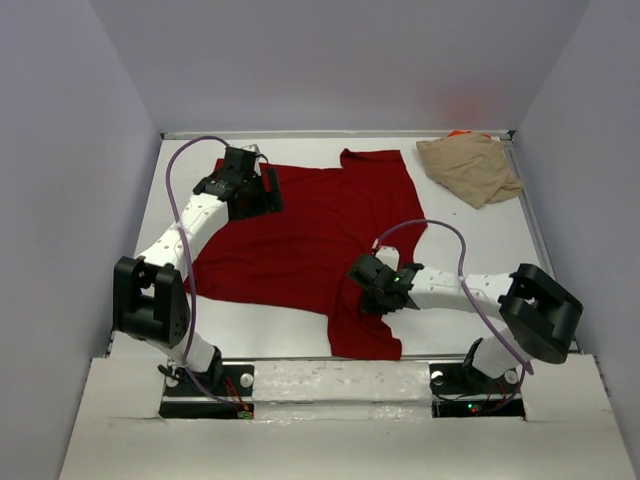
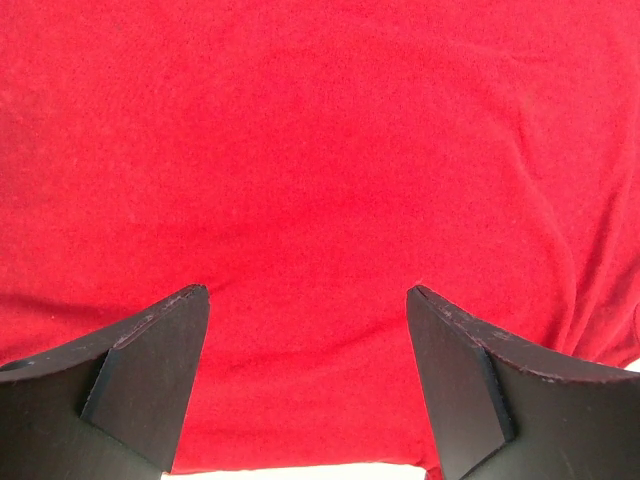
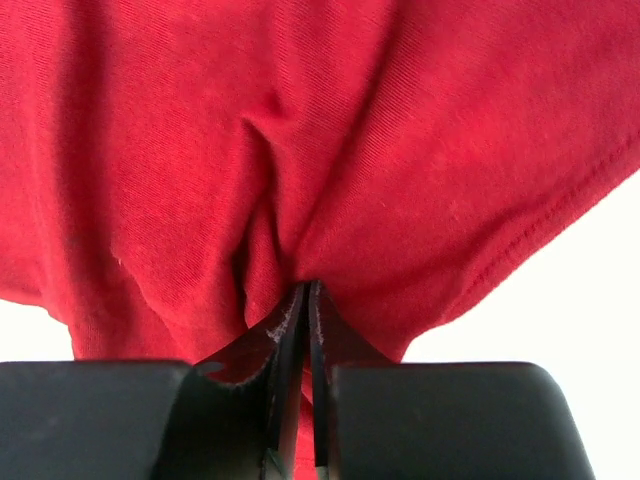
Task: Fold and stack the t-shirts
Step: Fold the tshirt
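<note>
The dark red t-shirt [image 1: 300, 245] lies spread on the white surface [image 1: 480, 250], the right gripper [image 3: 303, 300] with jaws pinching a bunched fold near its stitched edge, the left gripper [image 2: 308, 300] with jaws spread over the far side, gripping nothing, so a pull could drag the whole shirt askew.

The white table [image 1: 500, 240] carries 3 pieces of cloth. A dark red t-shirt [image 1: 310, 240] lies spread across its middle. It fills the gap between the parted fingers [image 2: 150, 370] of the left gripper [image 2: 308, 330] and runs on past their tips, with a thin strip of bare table showing back toward their roots. 1 fold near the shirt's edge is pinched between the closed fingers [image 3: 270, 350] of the right gripper [image 3: 303, 295] — bare table shows on either side of them. Well beyond those fingers, in the far right corner, lies a crumpled tan t-shirt [image 1: 470, 168], with a sliver of orange fabric [image 1: 460, 133] peeping out at its far edge.
</note>
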